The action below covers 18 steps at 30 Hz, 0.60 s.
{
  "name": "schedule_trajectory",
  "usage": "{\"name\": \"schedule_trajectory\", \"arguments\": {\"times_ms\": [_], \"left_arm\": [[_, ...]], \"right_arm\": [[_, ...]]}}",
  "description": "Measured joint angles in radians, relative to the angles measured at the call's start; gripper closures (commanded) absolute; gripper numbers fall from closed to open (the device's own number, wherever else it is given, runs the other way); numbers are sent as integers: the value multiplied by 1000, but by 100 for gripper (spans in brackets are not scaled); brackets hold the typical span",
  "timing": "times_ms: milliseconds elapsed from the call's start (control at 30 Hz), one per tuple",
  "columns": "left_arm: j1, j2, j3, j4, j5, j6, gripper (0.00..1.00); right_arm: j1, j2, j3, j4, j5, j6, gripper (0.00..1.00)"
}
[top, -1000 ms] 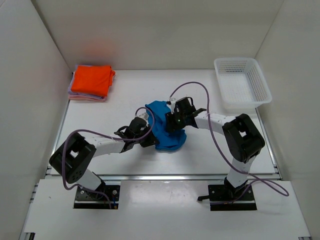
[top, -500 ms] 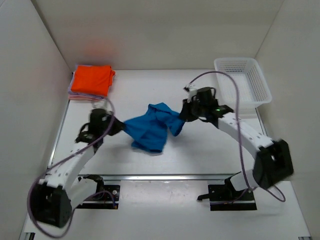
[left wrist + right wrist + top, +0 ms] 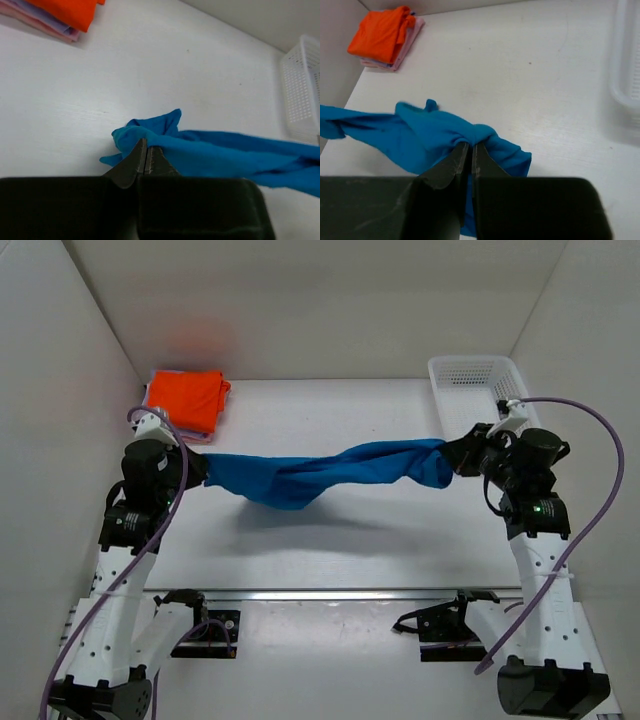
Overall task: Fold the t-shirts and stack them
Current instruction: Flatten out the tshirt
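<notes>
Top external view: the blue t-shirt (image 3: 300,477) hangs as a twisted, sagging band above the middle of the counter (image 3: 330,550), spanning from near the left edge to near the right edge. The left gripper (image 3: 197,468) is clamped on its left end; the left wrist view shows the jaws pinched together on bunched blue cloth. The right gripper (image 3: 462,455) is likewise clamped on the right end, just beside the white basket (image 3: 470,361) in the far right corner. The orange t-shirt (image 3: 182,398) lies folded atop the pale pink t-shirts (image 3: 172,436) in the far left corner.
</notes>
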Motion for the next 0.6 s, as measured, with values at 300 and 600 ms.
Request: {"name": "schedule_trajectory", "arguments": {"times_ms": [300,600], "left_arm": [[0,74,49,-74,-12,54,100],[2,22,-34,-95,-32,90,100]], "right_arm": [[72,201,48,-175,50,-25,66],[109,266,-34,-169,187,-50,50]]}}
